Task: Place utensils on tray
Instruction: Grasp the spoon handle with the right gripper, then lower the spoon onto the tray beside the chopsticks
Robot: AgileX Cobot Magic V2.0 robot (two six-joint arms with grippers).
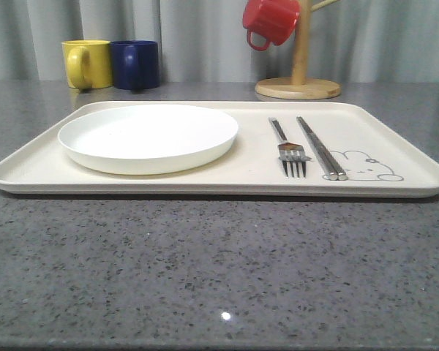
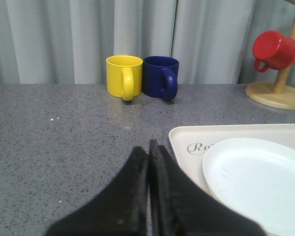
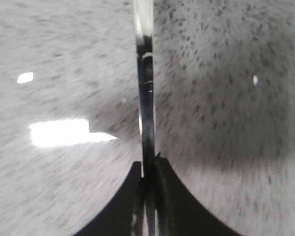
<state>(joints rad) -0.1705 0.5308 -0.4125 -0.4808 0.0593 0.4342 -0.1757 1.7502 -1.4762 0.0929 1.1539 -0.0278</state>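
The cream tray (image 1: pixel 252 162) lies across the middle of the grey table. On its right half a silver fork (image 1: pixel 290 151) and a pair of chopsticks (image 1: pixel 319 148) lie side by side, just left of the rabbit drawing. My right gripper (image 3: pixel 148 164) is shut on a slim shiny metal utensil (image 3: pixel 145 93). The utensil's handle runs straight out from the jaws over the speckled table, and its far end is out of frame. My left gripper (image 2: pixel 148 147) is shut with nothing in it. It hangs over the bare table beside the tray (image 2: pixel 187 138) corner that carries the script.
A round white plate (image 1: pixel 148 135) fills the tray's left half. A yellow mug (image 1: pixel 86 63) and a blue mug (image 1: pixel 135 64) stand at the back left. A red mug (image 1: pixel 269 20) hangs on a wooden mug tree (image 1: pixel 298 82) at the back right.
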